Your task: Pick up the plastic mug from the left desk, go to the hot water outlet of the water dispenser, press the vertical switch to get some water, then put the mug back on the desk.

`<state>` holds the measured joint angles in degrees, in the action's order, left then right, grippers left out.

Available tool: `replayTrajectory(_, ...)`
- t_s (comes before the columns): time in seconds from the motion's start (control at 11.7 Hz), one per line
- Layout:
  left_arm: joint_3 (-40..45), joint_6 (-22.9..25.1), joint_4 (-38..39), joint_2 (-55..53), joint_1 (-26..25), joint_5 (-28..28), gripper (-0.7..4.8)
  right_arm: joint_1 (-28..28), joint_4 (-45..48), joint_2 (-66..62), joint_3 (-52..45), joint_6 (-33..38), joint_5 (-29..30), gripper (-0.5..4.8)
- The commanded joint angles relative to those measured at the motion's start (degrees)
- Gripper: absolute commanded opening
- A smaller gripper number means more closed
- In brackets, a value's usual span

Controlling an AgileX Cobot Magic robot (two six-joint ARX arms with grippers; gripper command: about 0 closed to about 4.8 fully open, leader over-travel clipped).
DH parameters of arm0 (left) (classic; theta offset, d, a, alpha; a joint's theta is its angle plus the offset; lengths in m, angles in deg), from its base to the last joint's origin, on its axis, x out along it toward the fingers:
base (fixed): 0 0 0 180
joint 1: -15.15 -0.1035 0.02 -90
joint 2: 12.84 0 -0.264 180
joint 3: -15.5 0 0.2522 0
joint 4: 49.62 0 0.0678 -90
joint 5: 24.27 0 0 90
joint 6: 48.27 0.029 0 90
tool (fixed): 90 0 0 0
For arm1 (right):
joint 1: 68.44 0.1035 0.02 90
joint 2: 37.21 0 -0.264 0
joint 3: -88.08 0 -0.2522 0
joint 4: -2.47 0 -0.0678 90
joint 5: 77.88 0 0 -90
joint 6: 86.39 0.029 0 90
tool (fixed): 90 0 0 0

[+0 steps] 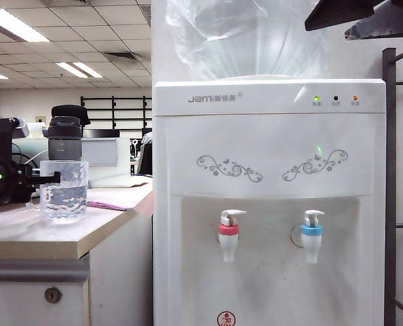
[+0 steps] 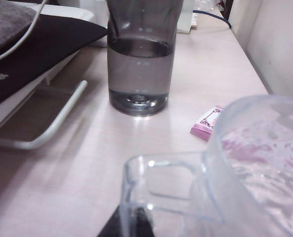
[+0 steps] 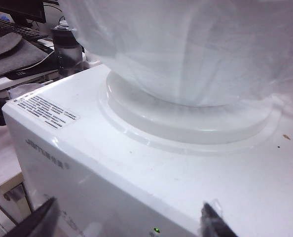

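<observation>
The clear dimpled plastic mug (image 1: 64, 191) is on the left desk (image 1: 45, 238) near its front edge; whether its base touches the top I cannot tell. My left gripper (image 1: 33, 182) reaches in from the left and is shut on the mug's loop handle (image 2: 156, 190), with its dark fingertips (image 2: 131, 224) pinching the handle's outer bar. The water dispenser (image 1: 269, 204) stands to the right, carrying the hot water outlet (image 1: 228, 236) with its pink-red collar and the vertical switch (image 1: 233, 214). My right gripper (image 3: 126, 224) hangs open over the dispenser's top front edge and holds nothing.
A dark grey lidded tumbler (image 1: 65, 132) stands just behind the mug. A pink packet (image 2: 205, 124) lies on the desk beside it. The blue-collared tap (image 1: 311, 234) is right of the hot one. A big clear bottle (image 1: 249, 34) tops the dispenser. A black rack (image 1: 390, 183) stands at the far right.
</observation>
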<state>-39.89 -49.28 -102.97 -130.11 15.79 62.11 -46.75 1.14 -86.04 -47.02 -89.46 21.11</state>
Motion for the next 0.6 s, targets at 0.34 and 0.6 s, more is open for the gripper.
replayTrajectory(0.34, 16.0, 0.5, -0.7, 10.9, 0.1, -0.2, -0.05, 0.0, -0.2, 0.2, 0.2, -0.2, -0.1, 3.73)
replayTrajectory(0.6, 17.6, 0.6, -0.7, 17.2, 2.2, -0.1, -0.05, 0.0, -0.2, 0.2, 0.2, -0.2, -0.1, 3.73)
